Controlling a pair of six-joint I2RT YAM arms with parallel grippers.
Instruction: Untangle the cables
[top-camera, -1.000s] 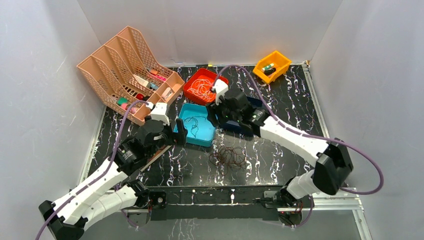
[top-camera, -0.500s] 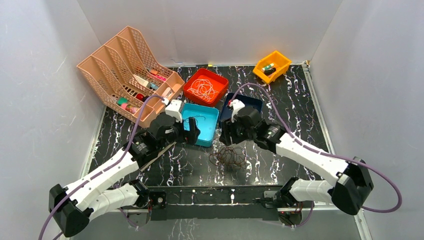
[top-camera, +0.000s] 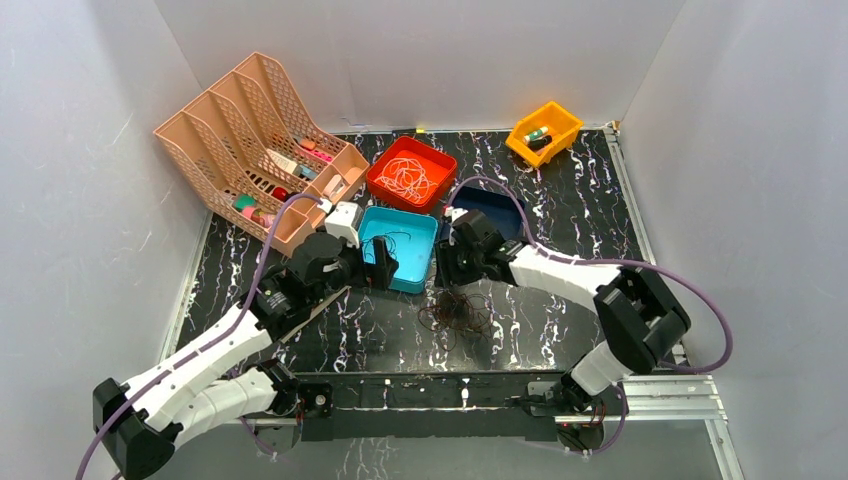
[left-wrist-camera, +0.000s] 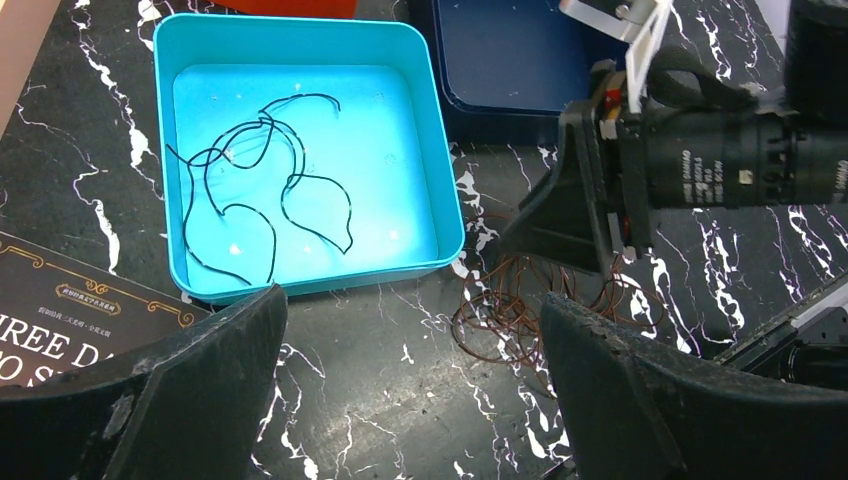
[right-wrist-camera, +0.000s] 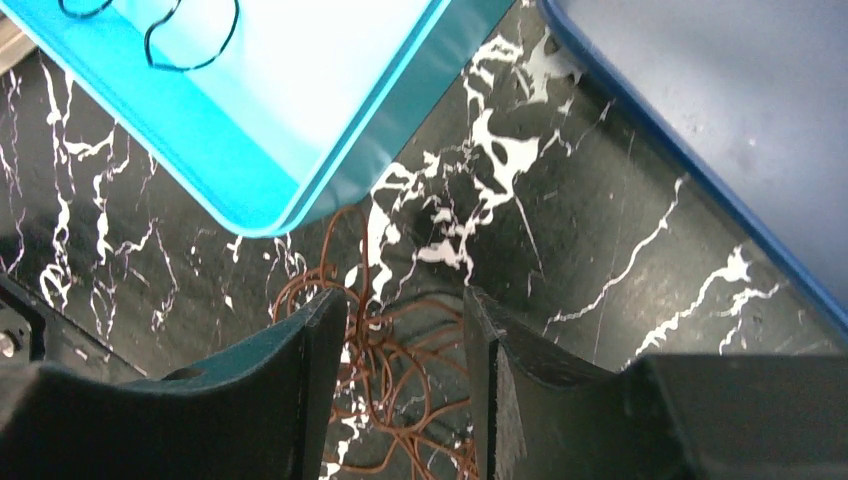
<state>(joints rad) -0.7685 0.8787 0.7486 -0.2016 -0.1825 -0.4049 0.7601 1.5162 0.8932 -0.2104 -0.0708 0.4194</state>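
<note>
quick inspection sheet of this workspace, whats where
surface: black marbled table
job's things: white cable in red tray; black cable in teal tray; brown cable loose on table
clutter: blue tray, nothing seen inside; peach rack and yellow bin with small items; book
grippers: left gripper open, beside teal tray; right gripper closing, fingers either side of brown cable strands
cables: purple arm cables, apart from the job's cables
surroundings: white walls
</note>
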